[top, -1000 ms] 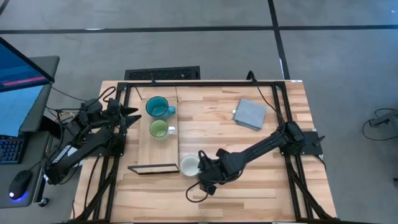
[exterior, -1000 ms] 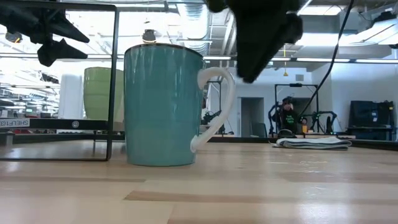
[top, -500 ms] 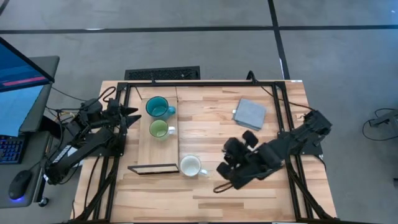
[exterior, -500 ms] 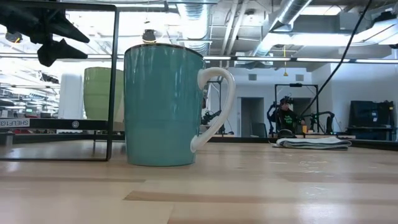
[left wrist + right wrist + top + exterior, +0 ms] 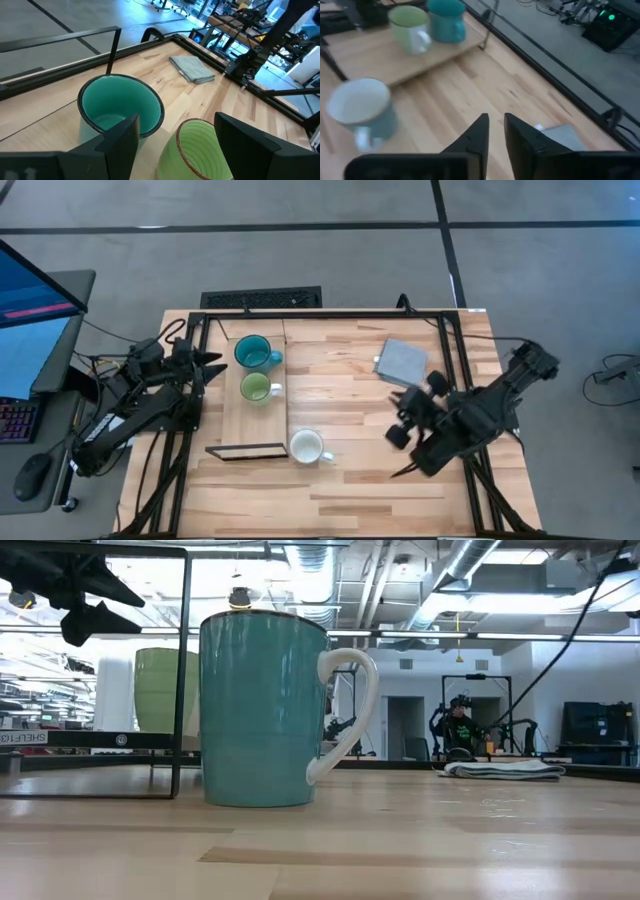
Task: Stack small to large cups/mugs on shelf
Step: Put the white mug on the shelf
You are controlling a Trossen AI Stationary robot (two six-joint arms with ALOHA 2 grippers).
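Two mugs stand on the shelf (image 5: 262,415), a light-wood board with a black frame at its near end: the teal mug (image 5: 254,352) at the far end and the light green mug (image 5: 256,387) in front of it. A third mug (image 5: 304,446), white inside with a teal wall (image 5: 262,710) and a white handle, stands on the table beside the shelf's near end. My left gripper (image 5: 207,366) waits open left of the shelf, facing the teal mug (image 5: 120,107) and the green mug (image 5: 197,147). My right gripper (image 5: 398,420) hangs over the table's right half, its fingers (image 5: 481,131) only a narrow gap apart, holding nothing.
A flat grey pad (image 5: 402,363) lies at the table's far right, close to my right arm. Black frame rails run along the table's edges. A person (image 5: 462,725) sits far back in the room. Bare wood lies between the third mug and my right gripper.
My right gripper has left the white-inside mug, risen and swung back toward the table's right edge. The mug has stayed standing beside the shelf's near end. My left arm has kept still.
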